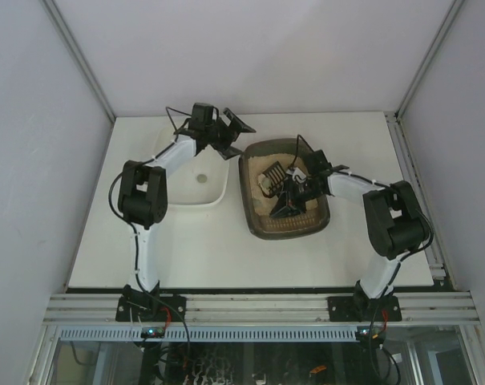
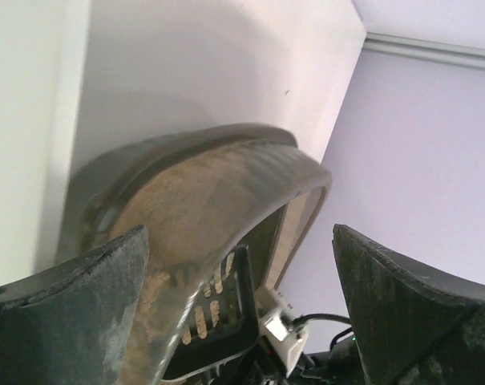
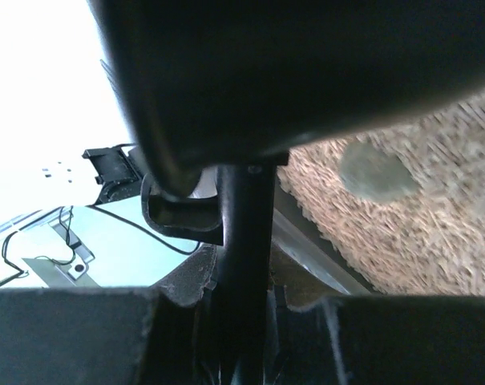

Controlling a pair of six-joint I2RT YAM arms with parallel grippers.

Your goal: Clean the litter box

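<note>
Hovering the spread left hand [image 1: 236,138] by the rim [image 2: 226,136], likeliest hold on the probably stiff, sand-heavy litter box [image 1: 254,218], and clamping right hand [image 1: 297,192] on scoop [image 1: 288,211].

Both arms share one build. The left white-and-black robot arm [image 1: 146,249] and the right white-and-black robot arm [image 1: 378,273] have smooth white tubular links joined by blocky matt-black joint housings, and each stands on a black base plate [image 1: 148,305]. Thin black cables loop alongside the links. The left black two-finger gripper [image 1: 232,136] has broad, wedge-shaped fingers [image 2: 74,321] whose dark surfaces look scuffed and dusted grey. The right black two-finger gripper [image 1: 293,195] has plain, dark fingers [image 3: 306,64].
</note>
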